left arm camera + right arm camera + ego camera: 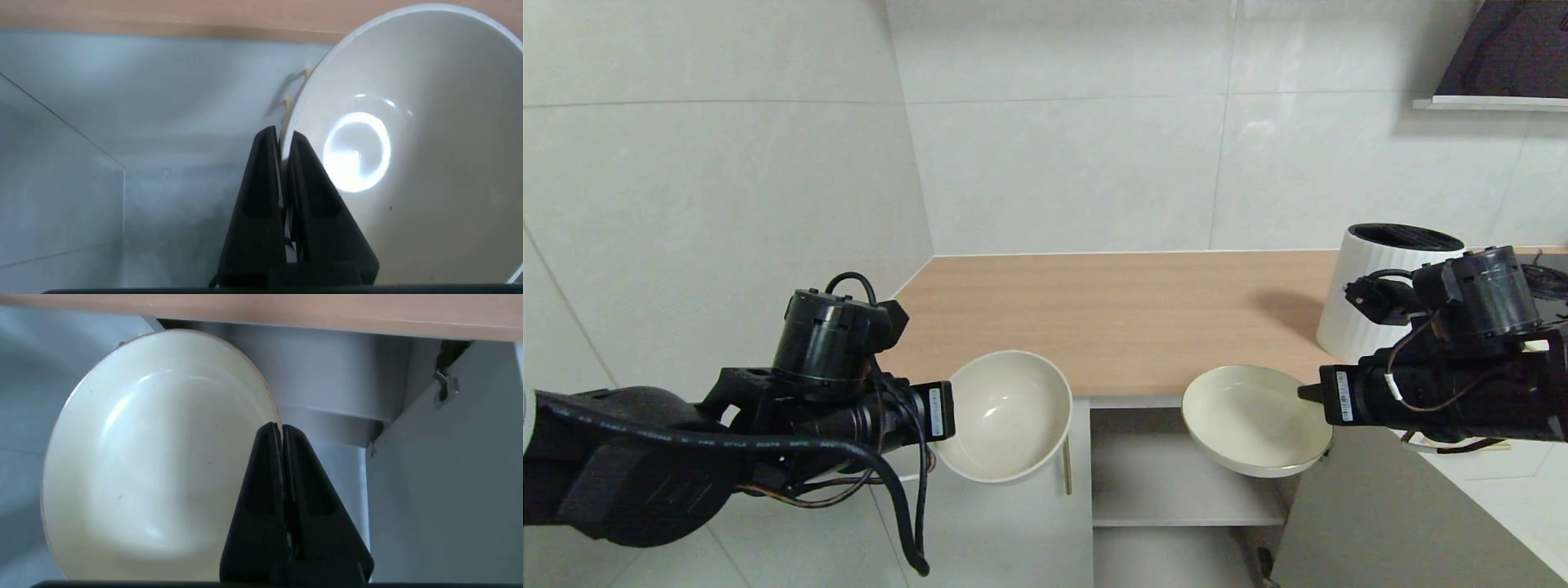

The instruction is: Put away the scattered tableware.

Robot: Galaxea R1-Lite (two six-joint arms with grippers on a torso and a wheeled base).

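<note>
Head view: the right pincer (pixel 1308 395), pinching the rim of a shallow bowl (pixel 1250 420), hangs just before the open shelf (pixel 1176 508) under the counter (pixel 1111 318), nearer than the left pincer (pixel 946 412) clamped on a deep bowl (pixel 1006 418).

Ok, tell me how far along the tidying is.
Done: the cabinet door stands open. In hand: the left gripper grips the deep bowl by its rim, the right gripper the shallow dish, both in front of the cabinet. Left: setting both on the shelf.
</note>
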